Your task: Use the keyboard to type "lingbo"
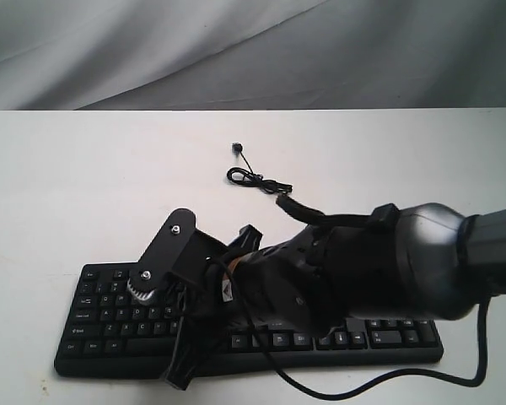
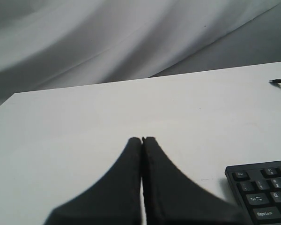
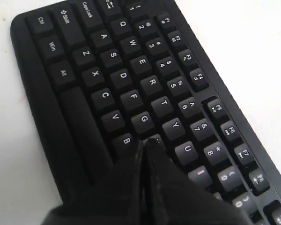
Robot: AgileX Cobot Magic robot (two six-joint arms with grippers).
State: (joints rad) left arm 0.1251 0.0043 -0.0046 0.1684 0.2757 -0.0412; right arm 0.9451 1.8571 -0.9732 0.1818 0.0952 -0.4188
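Mid-word, your right fingers (image 3: 131, 173), closed and empty, hang beside the B key (image 3: 126, 140) of the keyboard (image 1: 388, 342) at the near edge of the bench (image 1: 67, 186); next, strike one letter only.

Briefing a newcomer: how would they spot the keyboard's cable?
Find the black keyboard on the white table. Beyond its far edge, a thin black cable lies bunched in a small coil. Unlike the bulky arm nearby, it is wire-thin, ending in a small plug.

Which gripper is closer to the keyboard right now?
Right. The right gripper is over the keyboard, tips beside the B key; the left gripper hangs above bare table, off its corner.
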